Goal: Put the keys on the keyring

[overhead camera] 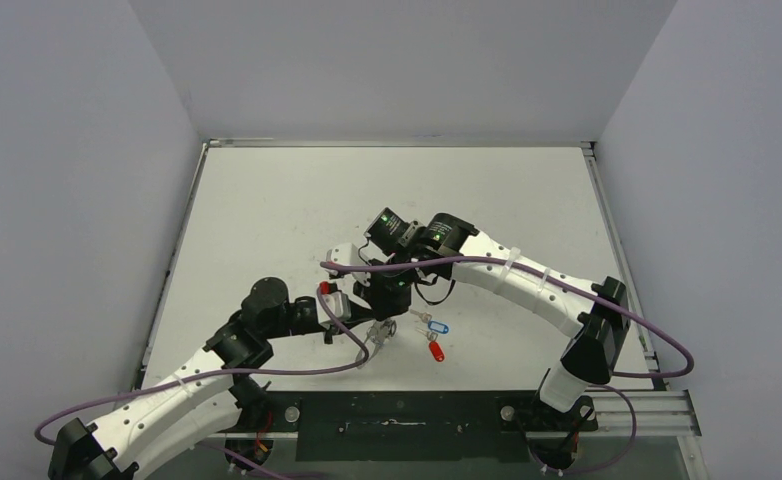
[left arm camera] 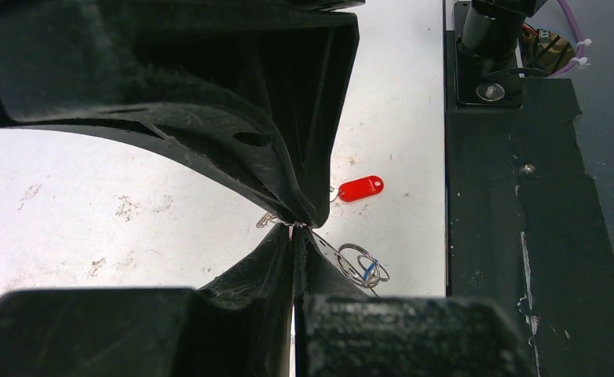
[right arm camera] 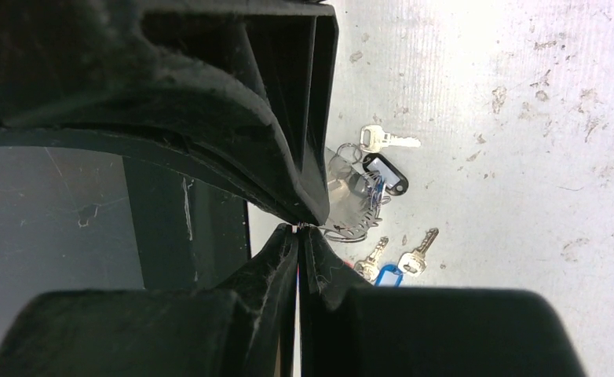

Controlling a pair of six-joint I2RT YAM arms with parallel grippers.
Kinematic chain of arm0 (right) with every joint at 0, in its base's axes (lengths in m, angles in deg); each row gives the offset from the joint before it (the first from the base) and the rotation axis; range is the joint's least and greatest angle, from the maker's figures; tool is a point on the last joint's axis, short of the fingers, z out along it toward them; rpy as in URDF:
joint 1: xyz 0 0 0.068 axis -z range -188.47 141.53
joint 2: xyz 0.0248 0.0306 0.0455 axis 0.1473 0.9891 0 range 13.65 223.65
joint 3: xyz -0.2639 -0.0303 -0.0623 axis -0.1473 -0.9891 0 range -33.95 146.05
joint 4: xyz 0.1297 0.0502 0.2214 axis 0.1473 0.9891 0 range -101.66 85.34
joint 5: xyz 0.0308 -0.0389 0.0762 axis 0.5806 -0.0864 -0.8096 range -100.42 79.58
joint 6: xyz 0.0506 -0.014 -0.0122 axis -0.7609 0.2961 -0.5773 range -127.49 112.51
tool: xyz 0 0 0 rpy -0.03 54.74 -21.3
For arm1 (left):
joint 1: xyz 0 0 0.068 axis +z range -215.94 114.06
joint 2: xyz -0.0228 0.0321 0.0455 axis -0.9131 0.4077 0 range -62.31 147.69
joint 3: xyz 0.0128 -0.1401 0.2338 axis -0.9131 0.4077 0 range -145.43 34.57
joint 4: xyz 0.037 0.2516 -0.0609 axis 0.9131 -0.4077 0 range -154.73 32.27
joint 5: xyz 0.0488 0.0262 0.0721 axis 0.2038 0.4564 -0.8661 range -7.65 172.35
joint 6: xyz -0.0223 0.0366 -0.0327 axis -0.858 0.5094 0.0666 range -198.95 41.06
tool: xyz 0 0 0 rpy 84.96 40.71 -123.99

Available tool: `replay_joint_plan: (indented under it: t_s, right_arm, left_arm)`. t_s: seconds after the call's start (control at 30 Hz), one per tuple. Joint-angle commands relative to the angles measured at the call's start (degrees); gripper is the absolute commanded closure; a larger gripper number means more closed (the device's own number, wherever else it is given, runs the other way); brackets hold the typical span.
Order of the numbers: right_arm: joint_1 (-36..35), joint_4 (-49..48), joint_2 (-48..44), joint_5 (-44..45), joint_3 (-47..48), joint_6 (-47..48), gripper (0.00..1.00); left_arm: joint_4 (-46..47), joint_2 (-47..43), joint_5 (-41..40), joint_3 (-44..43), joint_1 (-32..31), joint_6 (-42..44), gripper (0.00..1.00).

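Left hand (left arm camera: 294, 228) clamped on keyring (overhead camera: 382, 330); right hand (right arm camera: 298, 228) clamped likewise; red tag (left arm camera: 361, 188), blue tag (overhead camera: 439, 327) beside.

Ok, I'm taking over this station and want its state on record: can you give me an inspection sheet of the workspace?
Surface: white table, scuffed and speckled.
Job's things: blue-tagged key, red-tagged key and black-tagged key lie on the table; keyring sits between the grippers.
Clutter: none seen.
Grippers: left gripper shut, a sliver of metal at its tips; right gripper shut on the keyring's thin wire.
Cables: purple cables drape along both arms.
Surroundings: plain grey walls; black base plate at the near edge.
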Motion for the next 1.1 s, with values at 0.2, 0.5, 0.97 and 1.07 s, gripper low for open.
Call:
replay_joint_plan:
  t_s: [0.2, 0.5, 0.97, 1.07]
  right_arm:
    - [0.4, -13.06, -6.07, 5.45, -3.26, -3.41, 0.86]
    - [4.7, -32.72, -19.86, 0.52, -21.17, -5.61, 0.39]
    - [9.35, -70.92, -31.82, -7.63, -49.54, -7.57, 0.52]
    - [9.35, -72.89, -29.72, -9.48, -49.11, -9.14, 0.55]
  left_arm:
    - [9.11, -1.91, -2.5, 3.6, -0.18, -5.15, 1.0]
    - [24.39, -5.15, -7.05, 12.18, -0.24, -12.16, 1.0]
    - [34.42, -9.69, -8.35, 17.95, -0.27, -14.32, 1.0]
    - [35.31, -9.76, -8.12, 18.29, -0.22, -14.38, 1.0]
